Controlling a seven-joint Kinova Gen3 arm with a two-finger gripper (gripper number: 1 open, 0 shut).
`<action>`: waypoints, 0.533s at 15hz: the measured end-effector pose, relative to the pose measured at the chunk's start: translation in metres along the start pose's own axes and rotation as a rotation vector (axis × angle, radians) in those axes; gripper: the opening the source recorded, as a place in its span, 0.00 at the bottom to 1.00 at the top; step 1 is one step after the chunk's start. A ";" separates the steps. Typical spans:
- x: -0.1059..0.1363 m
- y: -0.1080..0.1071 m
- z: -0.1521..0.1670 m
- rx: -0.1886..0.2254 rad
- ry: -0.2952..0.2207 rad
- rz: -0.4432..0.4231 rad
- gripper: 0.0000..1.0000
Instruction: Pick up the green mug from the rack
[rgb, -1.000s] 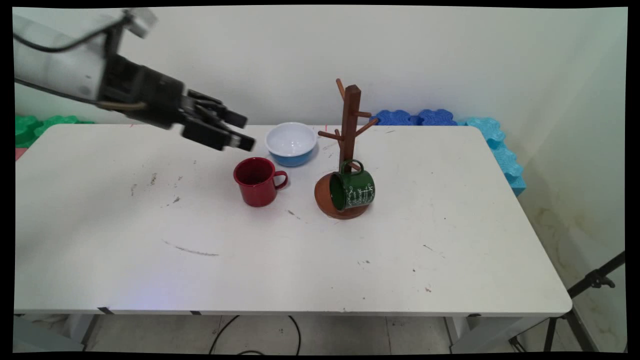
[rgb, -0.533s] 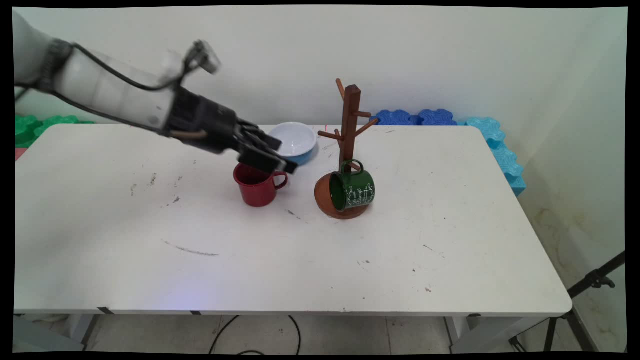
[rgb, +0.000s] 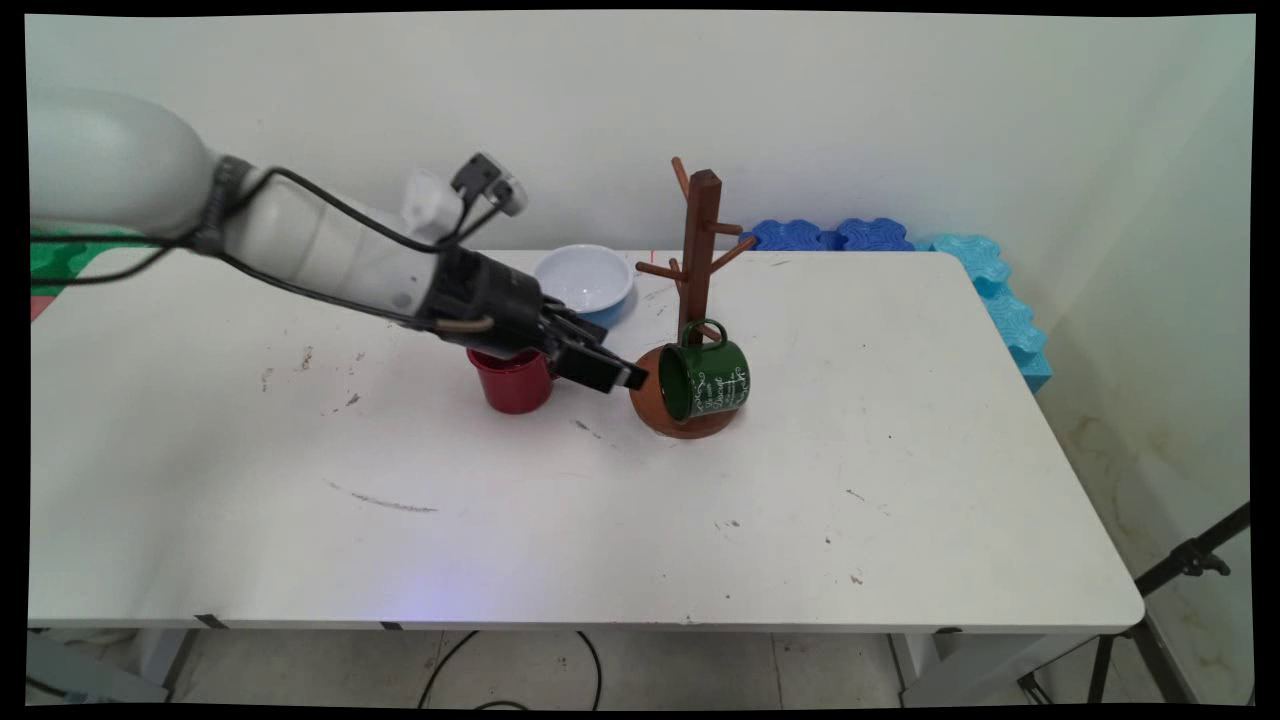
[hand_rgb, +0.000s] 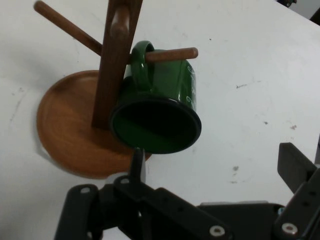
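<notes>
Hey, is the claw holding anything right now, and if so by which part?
Nothing is held. The claw is open, with empty space between its fingers, just short of the green mug that hangs by its handle on the wooden mug tree.

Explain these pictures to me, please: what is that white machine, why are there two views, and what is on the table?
It is a robot arm ending in a black gripper, open and holding nothing. One camera looks down across the white table; the other rides on the hand, looking along its fingers. On the table stand a red mug, a blue bowl and a wooden mug tree. A green mug hangs by its handle on a low peg, just ahead of the gripper.
</notes>
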 end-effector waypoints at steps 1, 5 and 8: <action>-0.002 0.001 0.007 0.002 0.006 -0.011 1.00; -0.010 0.002 0.034 0.009 0.028 -0.053 1.00; -0.017 0.003 0.050 0.006 0.043 -0.081 1.00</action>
